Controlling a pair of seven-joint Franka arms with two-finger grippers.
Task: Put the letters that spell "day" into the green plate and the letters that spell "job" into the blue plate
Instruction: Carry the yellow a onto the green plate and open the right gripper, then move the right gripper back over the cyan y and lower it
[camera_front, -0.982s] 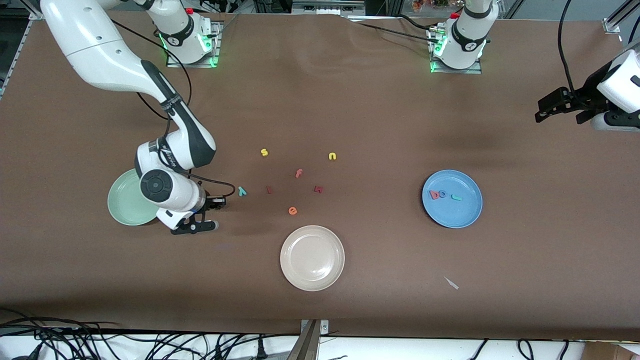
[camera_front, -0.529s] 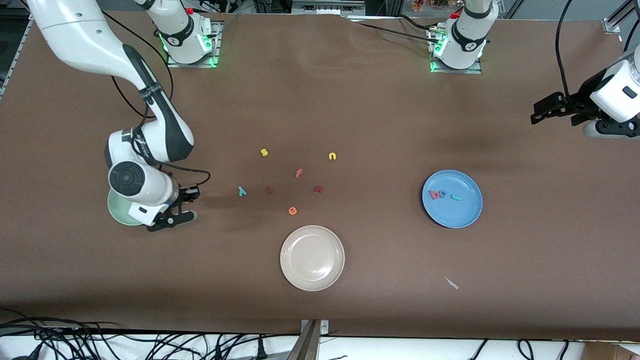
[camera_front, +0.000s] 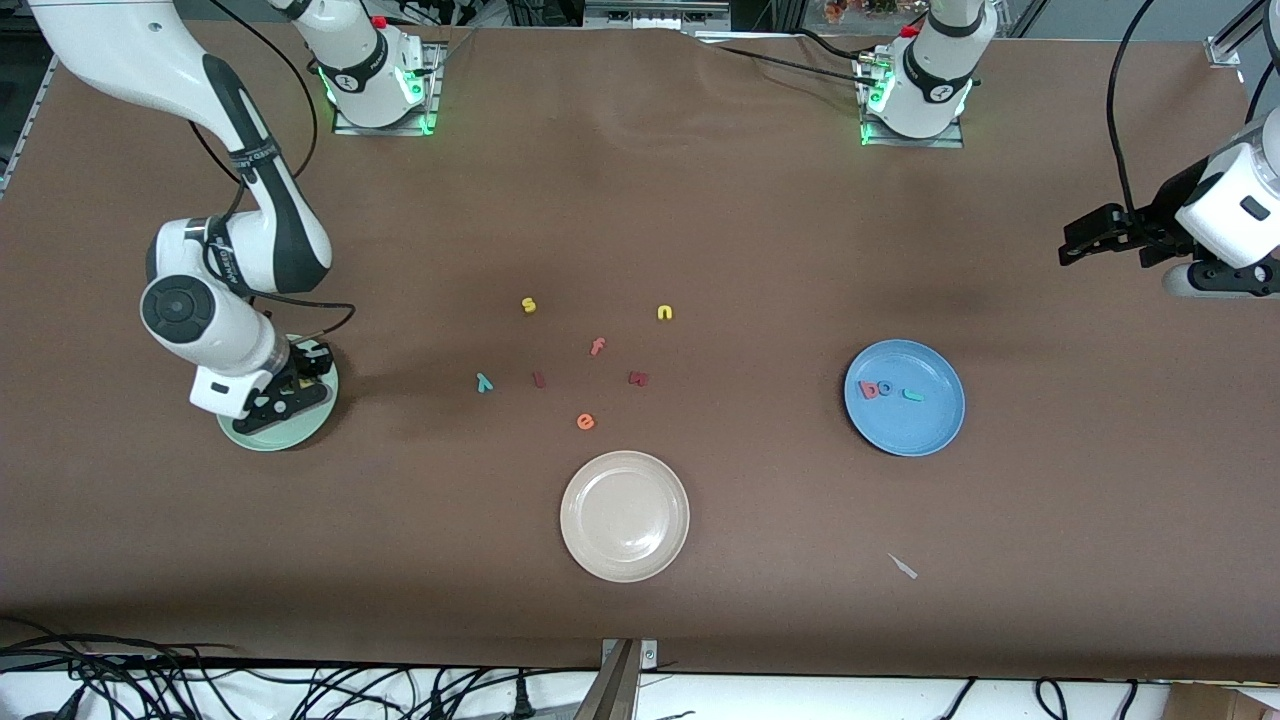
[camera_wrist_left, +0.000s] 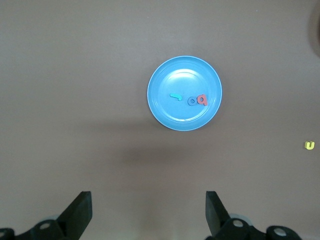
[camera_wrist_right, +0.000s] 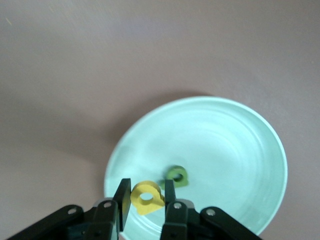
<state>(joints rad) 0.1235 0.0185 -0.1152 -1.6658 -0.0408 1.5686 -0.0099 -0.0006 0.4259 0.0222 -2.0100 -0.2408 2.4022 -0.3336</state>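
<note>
My right gripper (camera_front: 300, 385) hangs over the green plate (camera_front: 305, 432), shut on the yellow round-bowled letter (camera_wrist_right: 146, 198). The green stemmed letter (camera_wrist_right: 177, 176) lies in that green plate (camera_wrist_right: 225, 130), close to the held one. A teal "y" (camera_front: 484, 382) lies on the table mid-way along. In the blue plate (camera_front: 925, 432) lie the red "b" (camera_front: 870, 390), the blue "o" (camera_front: 885, 387) and the teal "j" (camera_front: 912, 395). My left gripper (camera_front: 1068, 245) waits open and empty in the air at the left arm's end of the table; its wrist view shows the blue plate (camera_wrist_left: 170, 112).
A cream-white plate (camera_front: 625, 560) sits nearer the front camera than the loose letters. Yellow "s" (camera_front: 529, 305), yellow "n" (camera_front: 665, 313), salmon "f" (camera_front: 597, 347), orange "e" (camera_front: 585, 422) and two dark red letters (camera_front: 538, 379) (camera_front: 637, 378) lie mid-table. A small scrap (camera_front: 904, 566) lies near the front.
My right arm has carried the yellow letter away from the teal "y" to over the green plate. My left arm has shifted only slightly.
</note>
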